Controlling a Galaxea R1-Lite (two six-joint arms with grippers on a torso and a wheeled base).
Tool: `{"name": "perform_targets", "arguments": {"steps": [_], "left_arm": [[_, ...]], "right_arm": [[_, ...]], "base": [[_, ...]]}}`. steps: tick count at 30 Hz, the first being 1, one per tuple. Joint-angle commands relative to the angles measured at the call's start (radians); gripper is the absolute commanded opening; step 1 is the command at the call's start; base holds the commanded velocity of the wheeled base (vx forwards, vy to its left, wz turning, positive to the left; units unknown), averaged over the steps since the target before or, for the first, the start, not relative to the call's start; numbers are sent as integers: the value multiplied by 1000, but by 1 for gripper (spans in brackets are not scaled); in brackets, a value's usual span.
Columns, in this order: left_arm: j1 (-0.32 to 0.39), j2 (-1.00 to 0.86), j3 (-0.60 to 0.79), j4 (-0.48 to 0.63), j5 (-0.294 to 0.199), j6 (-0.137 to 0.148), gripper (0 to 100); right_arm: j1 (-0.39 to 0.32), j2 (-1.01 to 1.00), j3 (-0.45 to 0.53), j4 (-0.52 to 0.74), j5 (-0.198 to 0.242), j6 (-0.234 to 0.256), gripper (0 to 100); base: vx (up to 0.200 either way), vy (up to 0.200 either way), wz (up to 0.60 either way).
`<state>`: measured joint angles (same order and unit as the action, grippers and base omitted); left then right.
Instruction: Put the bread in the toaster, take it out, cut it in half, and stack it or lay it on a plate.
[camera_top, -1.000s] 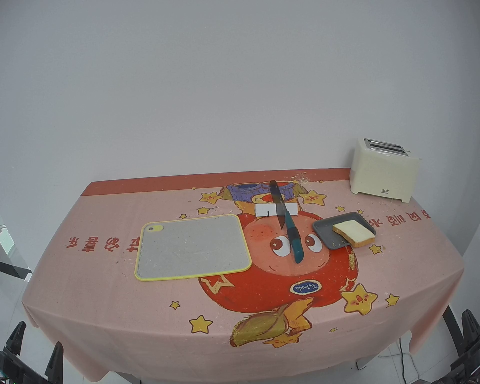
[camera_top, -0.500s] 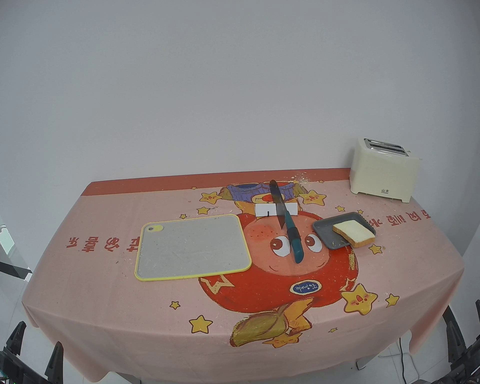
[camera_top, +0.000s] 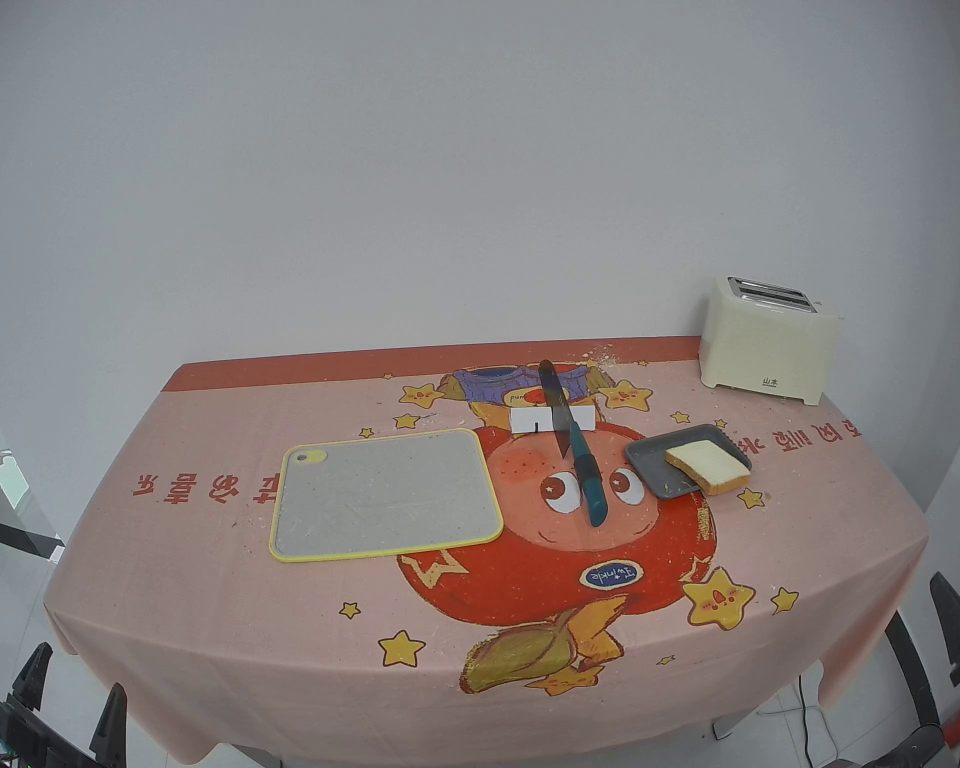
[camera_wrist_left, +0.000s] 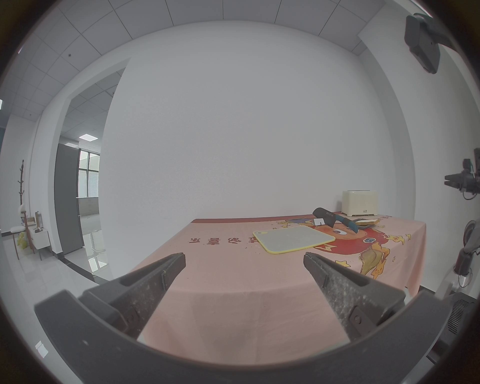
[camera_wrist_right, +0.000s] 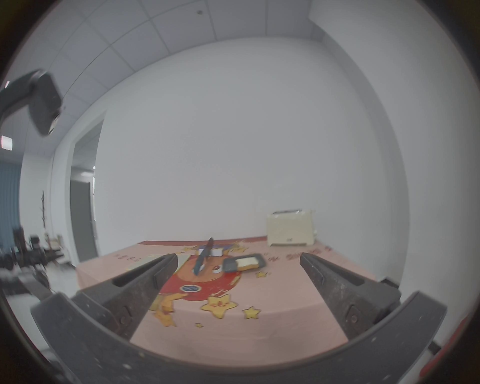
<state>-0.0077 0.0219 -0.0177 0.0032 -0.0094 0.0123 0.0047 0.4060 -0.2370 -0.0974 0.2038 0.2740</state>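
A slice of bread (camera_top: 708, 466) lies on a dark grey plate (camera_top: 655, 465) at the table's right. The cream toaster (camera_top: 768, 340) stands at the far right corner, its slots empty. A teal-handled knife (camera_top: 577, 455) leans on a small white holder (camera_top: 552, 418) at the middle. Left of it lies a grey cutting board (camera_top: 385, 493) with a yellow rim. My left gripper (camera_wrist_left: 244, 257) is open, low off the table's near left corner (camera_top: 75, 690). My right gripper (camera_wrist_right: 237, 257) is open too, off the near right corner (camera_top: 925, 630), facing the bread (camera_wrist_right: 245, 262) and toaster (camera_wrist_right: 290, 227) from afar.
A pink printed cloth (camera_top: 250, 620) covers the table and hangs over its edges. A white wall runs close behind the toaster. The front half of the cloth is bare.
My right gripper has shifted at the lower right corner of the head view, its fingers now reaching a little higher and further right. The left gripper and the table's things stay put.
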Motion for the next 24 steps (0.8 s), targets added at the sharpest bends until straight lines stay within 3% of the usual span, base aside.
{"name": "perform_targets", "arguments": {"steps": [1, 3, 4, 5, 6, 10, 14, 17, 20, 24], "left_arm": [[0, 0, 18, 0, 0, 0, 100], [0, 0, 18, 0, 0, 0, 100], [0, 0, 18, 0, 0, 0, 100], [0, 0, 18, 0, 0, 0, 100], [0, 0, 18, 0, 0, 0, 100], [0, 0, 18, 0, 0, 0, 100], [0, 0, 18, 0, 0, 0, 100], [0, 0, 18, 0, 0, 0, 100], [0, 0, 18, 0, 0, 0, 100], [0, 0, 18, -2, 0, 0, 100]], "right_arm": [[51, 390, -74, -25, 86, 327, 100], [78, 456, -77, -61, 105, 432, 100], [78, 456, -77, -61, 105, 432, 100], [93, 530, -73, -130, 120, 533, 100], [97, 594, -68, -188, 126, 597, 100], [97, 804, -53, -369, 131, 726, 100], [97, 967, 2, -581, 135, 775, 100], [97, 1077, 39, -760, 166, 812, 100], [95, 1177, 51, -912, 178, 881, 100], [97, 1242, 48, -995, 178, 926, 100]], "base": [[0, 0, 0], [0, 0, 0], [0, 0, 0], [0, 0, 0], [0, 0, 0], [0, 0, 0], [0, 0, 0], [0, 0, 0], [0, 0, 0], [0, 0, 0]]}}
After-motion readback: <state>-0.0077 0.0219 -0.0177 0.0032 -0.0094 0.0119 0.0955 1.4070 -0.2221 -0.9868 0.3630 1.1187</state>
